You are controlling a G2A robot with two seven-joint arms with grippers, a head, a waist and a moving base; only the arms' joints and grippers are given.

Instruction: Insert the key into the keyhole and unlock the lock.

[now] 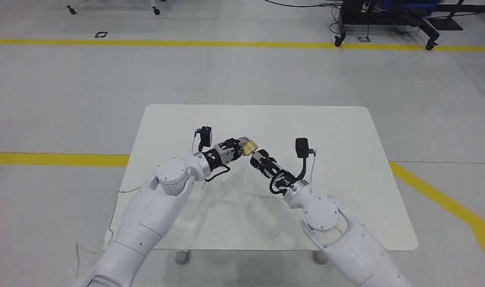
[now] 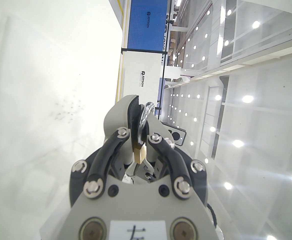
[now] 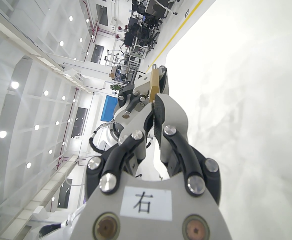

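A brass padlock (image 1: 248,145) with a silver shackle (image 2: 144,116) is held above the middle of the white table (image 1: 341,135). My left gripper (image 2: 139,104) is shut on it: the shackle sits between the pads and the brass body (image 2: 139,152) lies toward the palm. In the right wrist view the lock (image 3: 153,84) stands edge-on. My right gripper (image 3: 154,103) is shut, and its tips press against the lock's lower end. The key is almost hidden between the pads. A thin silver piece (image 2: 135,169) shows under the brass body. In the top view the right gripper (image 1: 258,157) meets the lock at an angle.
Both arms cross over the table's centre, and its surface around them is bare. The near edge (image 1: 303,248) is below the arms. Yellow floor lines (image 1: 227,43) and equipment carts (image 1: 394,14) lie beyond the table.
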